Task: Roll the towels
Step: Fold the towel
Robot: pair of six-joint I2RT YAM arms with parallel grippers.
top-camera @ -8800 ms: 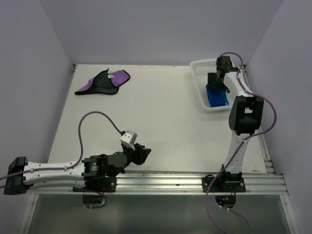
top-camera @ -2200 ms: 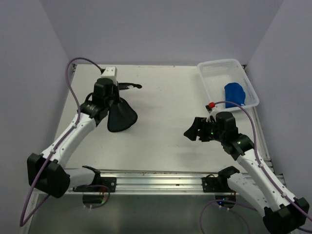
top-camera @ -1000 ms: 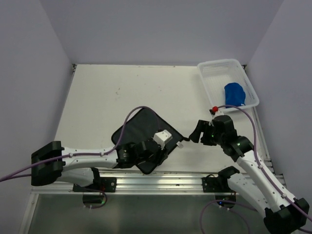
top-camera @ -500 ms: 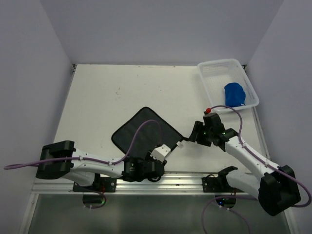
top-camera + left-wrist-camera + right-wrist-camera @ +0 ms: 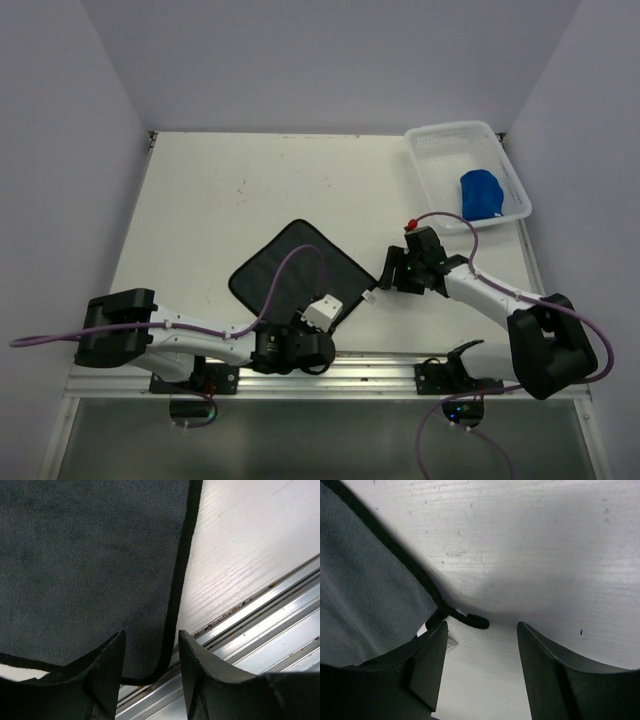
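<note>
My left gripper (image 5: 150,633) gaping astride the near corner of a black-faced square soft towel (image 5: 290,265), flat on the white table (image 5: 250,190), my right gripper (image 5: 482,625) gaping over its right-hand corner

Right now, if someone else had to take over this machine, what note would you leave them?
The left end effector is open, straddling the near corner of the dark towel.
The right end effector is open over its right corner.
Done: the dark towel is spread flat, black side up.
The blue towel sits bunched in the white basket.
Left: roll the dark towel; check the blue one.
</note>
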